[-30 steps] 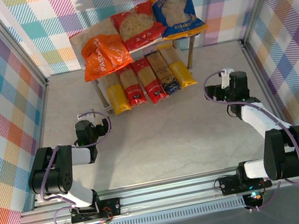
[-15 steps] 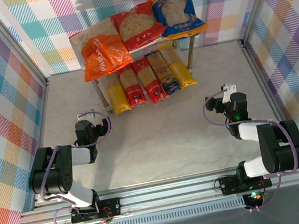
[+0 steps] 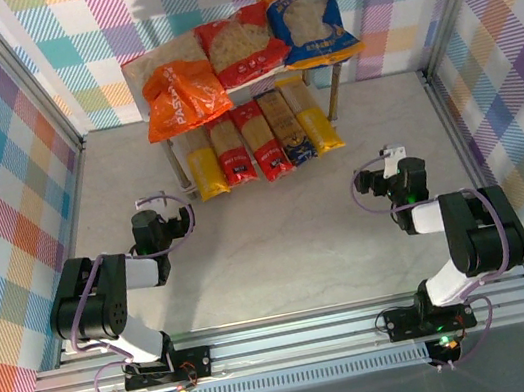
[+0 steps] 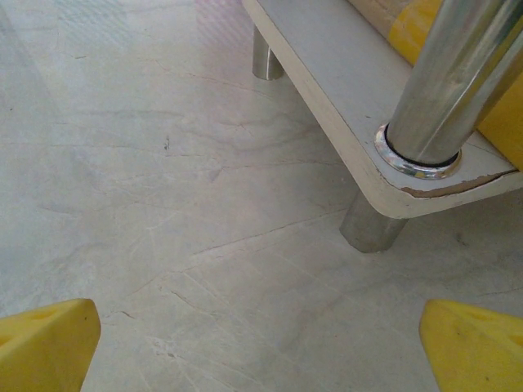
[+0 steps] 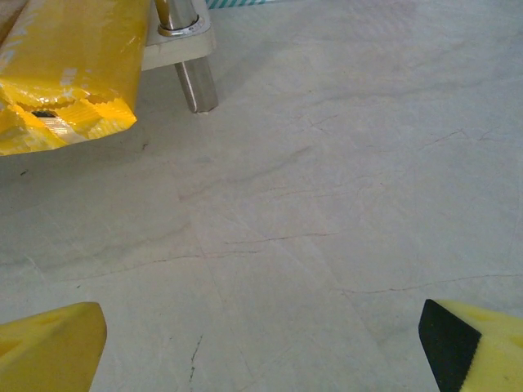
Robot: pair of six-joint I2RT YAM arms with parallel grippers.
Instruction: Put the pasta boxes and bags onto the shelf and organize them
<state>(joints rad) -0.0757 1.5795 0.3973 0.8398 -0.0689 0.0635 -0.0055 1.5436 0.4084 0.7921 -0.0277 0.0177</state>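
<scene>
From above, the far ends of the pasta boxes (image 3: 255, 146) are hidden beneath the top plate of the shelf (image 3: 133, 72) and the bags (image 3: 238, 50). In the right wrist view, a yellow box (image 5: 69, 65) is cut off by the left edge.

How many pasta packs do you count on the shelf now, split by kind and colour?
Long narrow yellow spaghetti packs: 2
Long narrow red spaghetti packs: 2
Long narrow dark blue spaghetti pack: 1
Wide crinkly orange pasta bag: 1
Wide crinkly red pasta bag: 1
Wide crinkly blue pasta bag: 1
Total: 8
</scene>
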